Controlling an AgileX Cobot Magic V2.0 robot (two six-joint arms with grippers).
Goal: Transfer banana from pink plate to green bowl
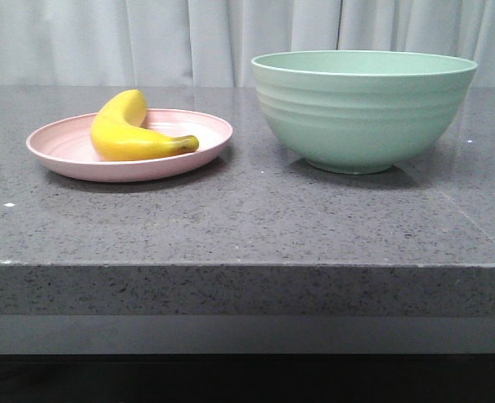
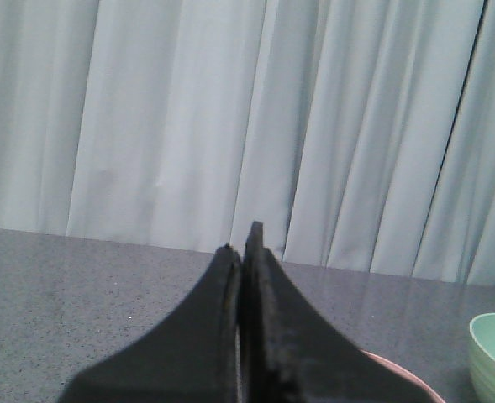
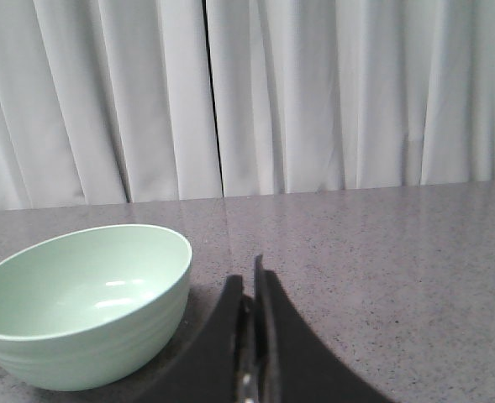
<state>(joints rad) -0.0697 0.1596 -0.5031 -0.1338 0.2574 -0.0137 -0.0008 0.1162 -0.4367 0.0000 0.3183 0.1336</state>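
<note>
The yellow banana lies on the pink plate at the left of the table in the front view. The green bowl stands to its right and looks empty in the right wrist view. Neither gripper shows in the front view. My left gripper is shut and empty, above the table, with a sliver of the pink plate and the bowl's rim beside its fingers. My right gripper is shut and empty, beside the bowl.
The grey speckled stone table has its front edge near the camera. White curtains hang behind the table.
</note>
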